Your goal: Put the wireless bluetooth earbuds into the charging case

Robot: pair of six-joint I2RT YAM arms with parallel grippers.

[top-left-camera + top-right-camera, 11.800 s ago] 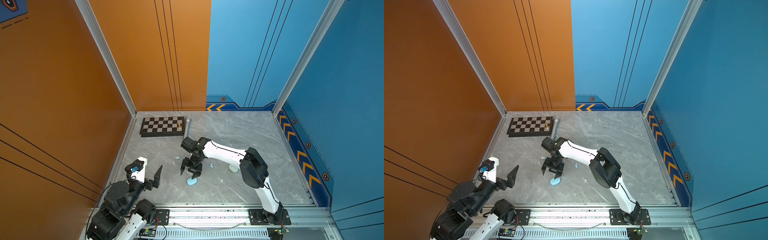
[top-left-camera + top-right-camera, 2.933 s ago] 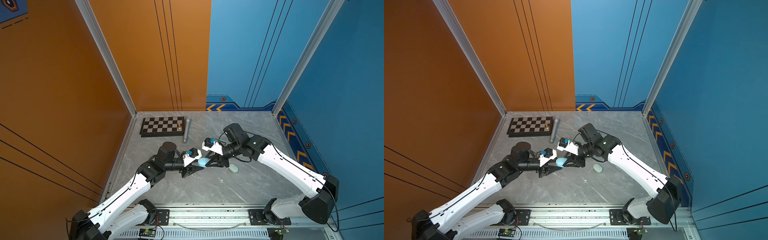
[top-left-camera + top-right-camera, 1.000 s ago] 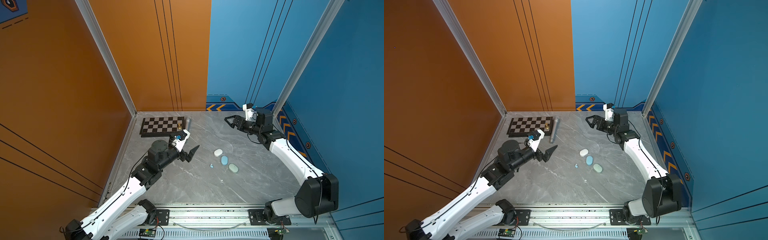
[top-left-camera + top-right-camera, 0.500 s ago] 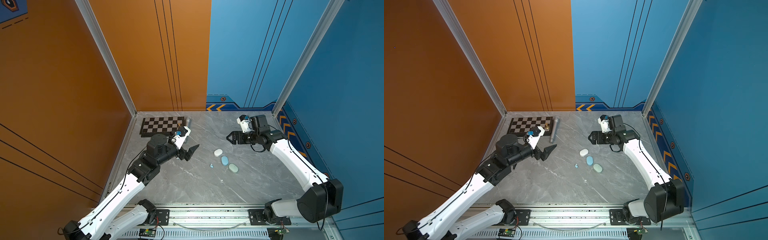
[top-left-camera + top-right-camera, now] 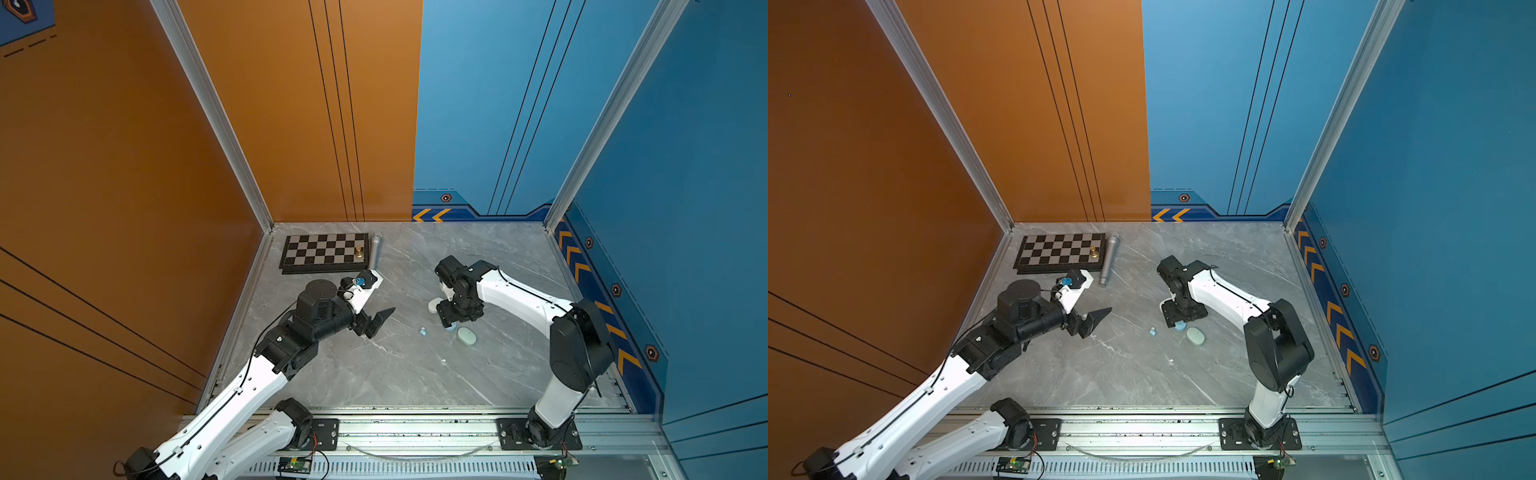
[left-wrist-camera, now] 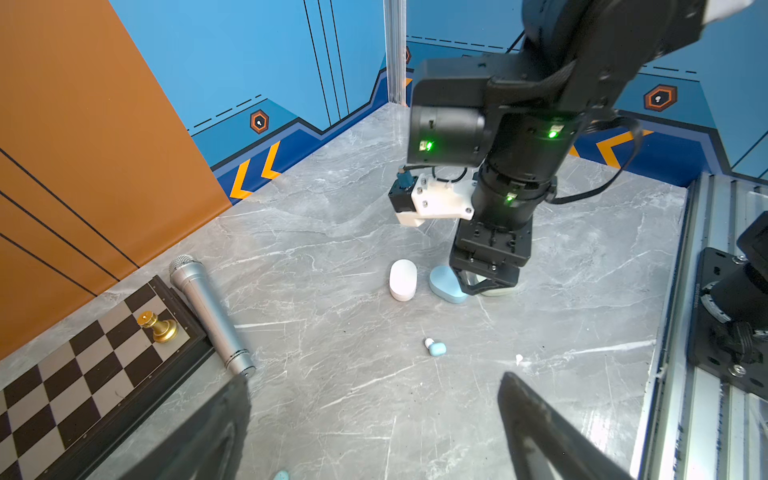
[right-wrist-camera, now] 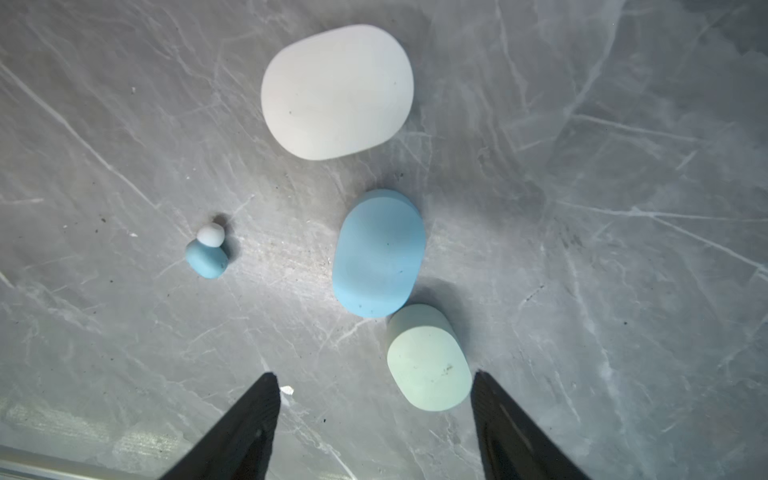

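1. Wireless bluetooth earbuds: one light blue bud with a white tip lies loose on the grey desk, near the blue case but apart from it.
2. The blue case lies shut, so its inside is hidden.
3. A white case lies just beside one end of the blue case, and a pale green case lies against the other end. Both are shut.
4. The right end effector hangs over that green-case end, jaws apart, gripping nothing.
5. The left end effector hovers well apart from the blue case, jaws wide, empty.
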